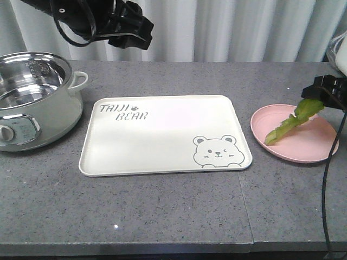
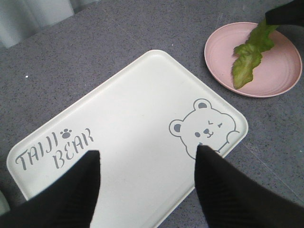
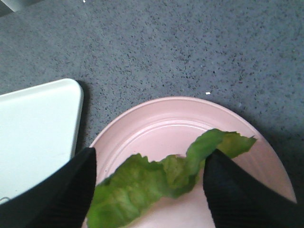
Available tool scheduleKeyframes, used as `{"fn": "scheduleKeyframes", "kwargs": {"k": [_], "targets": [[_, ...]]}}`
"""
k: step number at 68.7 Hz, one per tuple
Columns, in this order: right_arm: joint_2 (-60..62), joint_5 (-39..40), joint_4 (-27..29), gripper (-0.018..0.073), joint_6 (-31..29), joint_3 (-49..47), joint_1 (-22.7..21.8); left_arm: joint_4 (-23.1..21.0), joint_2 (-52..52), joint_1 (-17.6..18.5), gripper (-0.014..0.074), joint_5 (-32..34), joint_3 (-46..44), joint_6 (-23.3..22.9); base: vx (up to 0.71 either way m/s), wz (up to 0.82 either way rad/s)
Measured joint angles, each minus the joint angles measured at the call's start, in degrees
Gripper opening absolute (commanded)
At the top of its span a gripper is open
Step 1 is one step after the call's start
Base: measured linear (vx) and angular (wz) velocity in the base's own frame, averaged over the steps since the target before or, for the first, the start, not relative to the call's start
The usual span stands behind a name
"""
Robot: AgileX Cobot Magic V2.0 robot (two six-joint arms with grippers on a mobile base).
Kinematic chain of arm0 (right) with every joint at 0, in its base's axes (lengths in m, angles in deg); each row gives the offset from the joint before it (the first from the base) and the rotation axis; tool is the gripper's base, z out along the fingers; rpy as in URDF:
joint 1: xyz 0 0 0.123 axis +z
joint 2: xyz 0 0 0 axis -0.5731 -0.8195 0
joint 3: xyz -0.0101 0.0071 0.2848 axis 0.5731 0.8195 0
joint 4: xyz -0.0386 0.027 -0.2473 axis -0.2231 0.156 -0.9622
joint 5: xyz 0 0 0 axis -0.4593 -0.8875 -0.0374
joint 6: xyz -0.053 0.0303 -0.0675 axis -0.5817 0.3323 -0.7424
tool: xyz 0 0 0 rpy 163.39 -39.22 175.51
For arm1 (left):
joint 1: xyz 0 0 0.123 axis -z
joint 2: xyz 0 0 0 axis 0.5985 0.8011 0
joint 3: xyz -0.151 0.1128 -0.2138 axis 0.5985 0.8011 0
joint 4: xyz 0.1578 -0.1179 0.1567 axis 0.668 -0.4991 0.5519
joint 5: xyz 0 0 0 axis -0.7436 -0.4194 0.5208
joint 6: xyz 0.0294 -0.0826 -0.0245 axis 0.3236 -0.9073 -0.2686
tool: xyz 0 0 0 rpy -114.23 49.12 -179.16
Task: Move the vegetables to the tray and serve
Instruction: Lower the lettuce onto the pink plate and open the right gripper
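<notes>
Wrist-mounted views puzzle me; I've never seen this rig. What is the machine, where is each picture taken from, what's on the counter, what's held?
A robot with two arms, each ending in a two-fingered end effector. One camera faces the counter from the front; one sits on each wrist, so the dark shapes are fingers. On the counter: a metal pot, a cream tray with a bear drawing, a pink plate with a lettuce leaf. The left end effector hangs open above the tray, empty. The right end effector is open, fingers either side of the leaf, whose upper end rises to it; nothing is clamped.
</notes>
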Motion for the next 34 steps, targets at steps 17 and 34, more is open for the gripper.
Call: {"fn": "scheduleKeyframes", "kwargs": {"k": [17,34], "targets": [[0.00,-4.93,1.67,0.0477,0.19,-1.22,0.00,0.00,0.00,0.00,0.0428,-0.06,0.00,0.00,0.00,0.00],[0.00,-7.17,1.73,0.0477,0.45,-1.29,0.00,0.00,0.00,0.00,0.0428,-0.23,0.00,0.00,0.00,0.00]]}}
